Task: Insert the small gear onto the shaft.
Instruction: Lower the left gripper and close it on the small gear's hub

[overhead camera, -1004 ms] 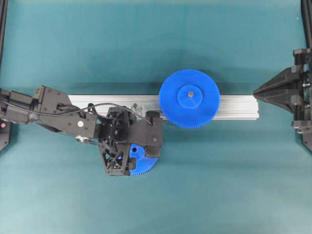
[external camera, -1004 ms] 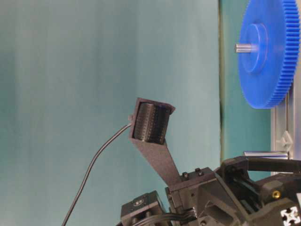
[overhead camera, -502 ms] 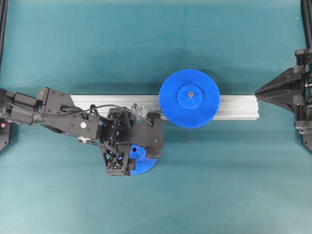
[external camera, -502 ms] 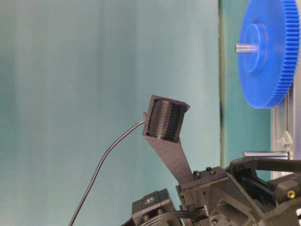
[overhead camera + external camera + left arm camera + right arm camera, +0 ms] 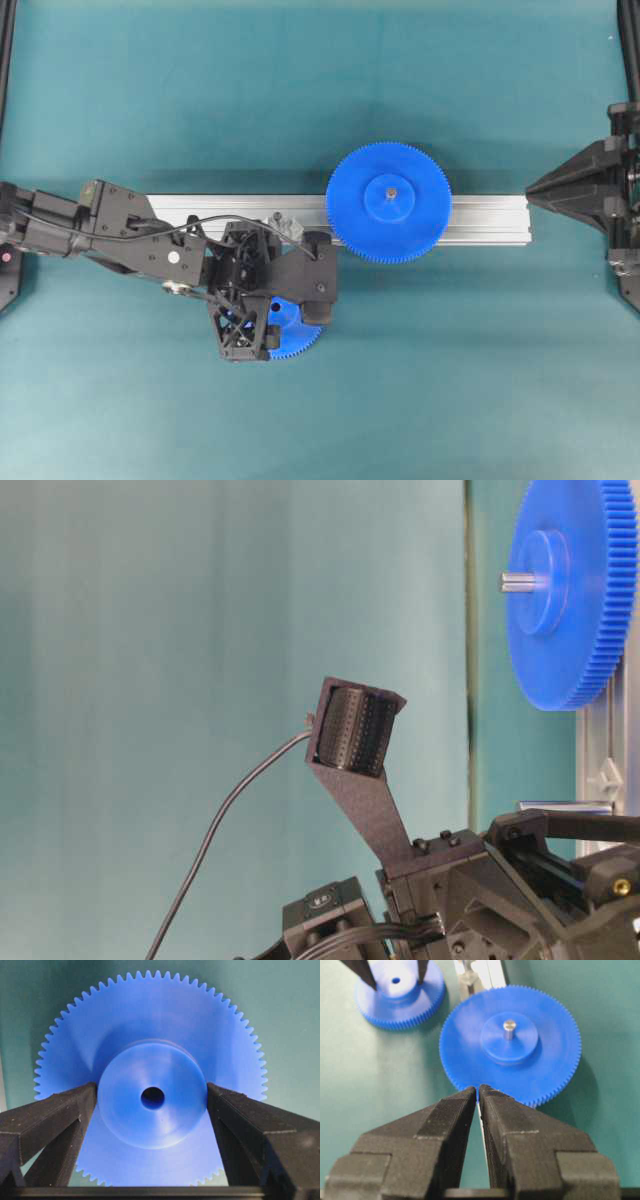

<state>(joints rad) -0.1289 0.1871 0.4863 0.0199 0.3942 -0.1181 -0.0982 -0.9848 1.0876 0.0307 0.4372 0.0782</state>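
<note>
The small gear (image 5: 150, 1025) lies flat on the teal table, hub up, in front of the rail. My left gripper (image 5: 152, 1097) points straight down over it and is shut on the raised hub, one finger touching each side. In the overhead view the left gripper (image 5: 268, 310) covers most of the small gear (image 5: 298, 337). The shaft (image 5: 285, 222) with its silver bracket stands on the rail just behind the gripper, partly hidden; it also shows in the right wrist view (image 5: 468, 974). My right gripper (image 5: 532, 188) is shut and empty at the rail's right end.
The wider blue gear (image 5: 388, 202) sits on its own pin on the aluminium rail (image 5: 490, 220), right of the shaft. The left arm's cable loops over the rail near the bracket. Black frame posts stand at both table sides.
The left arm has shifted slightly and settled lower over the small gear. The gear has stayed on the table. The right arm has barely moved.
</note>
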